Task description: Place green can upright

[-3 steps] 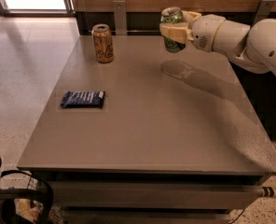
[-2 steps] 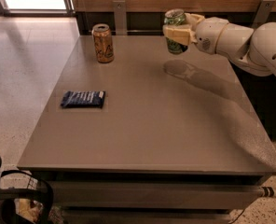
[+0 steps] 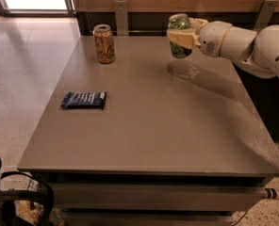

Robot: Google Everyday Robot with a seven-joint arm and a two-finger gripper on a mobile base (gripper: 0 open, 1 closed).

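The green can point(image 3: 179, 48) is upright in the air above the far right part of the grey table point(image 3: 149, 131), its shadow below it on the tabletop. My gripper point(image 3: 183, 36) reaches in from the right on a white arm and is shut on the green can, with a pale finger point(image 3: 181, 38) across its front. The can does not touch the table.
An orange-gold can point(image 3: 104, 43) stands upright at the far left of the table. A dark blue snack packet point(image 3: 84, 100) lies flat at the left middle. A wooden wall with metal brackets runs behind the table. The floor lies to the left.
The gripper has carried the green can slightly to the right and a little lower; it stays gripped and upright. The other can and the packet have not moved.
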